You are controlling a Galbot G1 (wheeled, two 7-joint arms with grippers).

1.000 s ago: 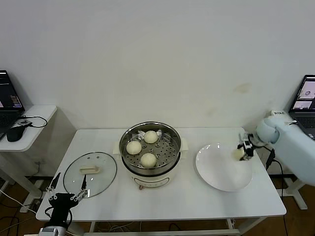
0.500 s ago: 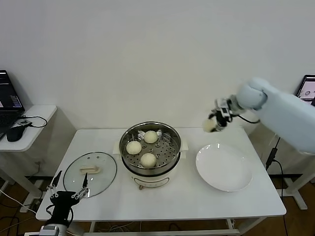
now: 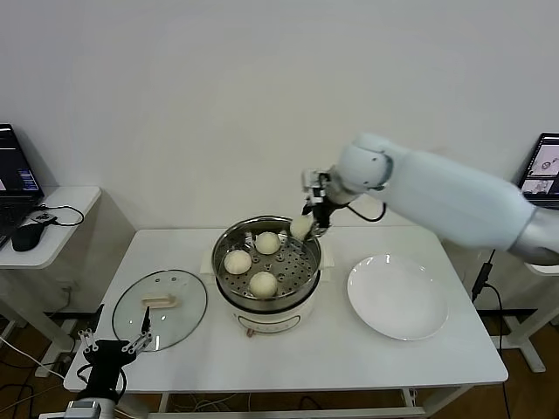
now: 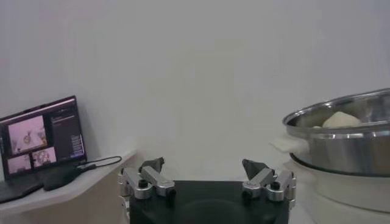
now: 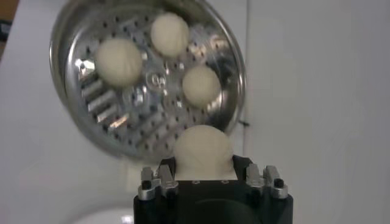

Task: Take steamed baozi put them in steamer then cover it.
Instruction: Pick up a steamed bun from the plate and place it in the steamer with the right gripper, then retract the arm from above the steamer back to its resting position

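The steamer (image 3: 294, 265) stands mid-table, a shiny perforated basket on a cream pot. Three steamed baozi lie in it: one at the back (image 3: 267, 243), one on the left (image 3: 238, 262), one at the front (image 3: 264, 284). My right gripper (image 3: 307, 225) hangs over the basket's far right rim, shut on another cream-white baozi (image 3: 301, 230). In the right wrist view that baozi (image 5: 203, 149) fills the jaws above the basket (image 5: 146, 131). The cover (image 3: 160, 308), a glass lid, lies flat left of the steamer. My left gripper (image 3: 112, 347) waits open at the table's front left edge.
A white plate (image 3: 397, 297) sits right of the steamer. A side table (image 3: 61, 218) with a laptop and a mouse stands at the far left. Another laptop (image 3: 543, 166) is at the far right. A wall runs close behind the table.
My right arm has lifted the baozi off the plate and swung it left, up and across to the steamer's far right rim. The left gripper has stayed where it was.
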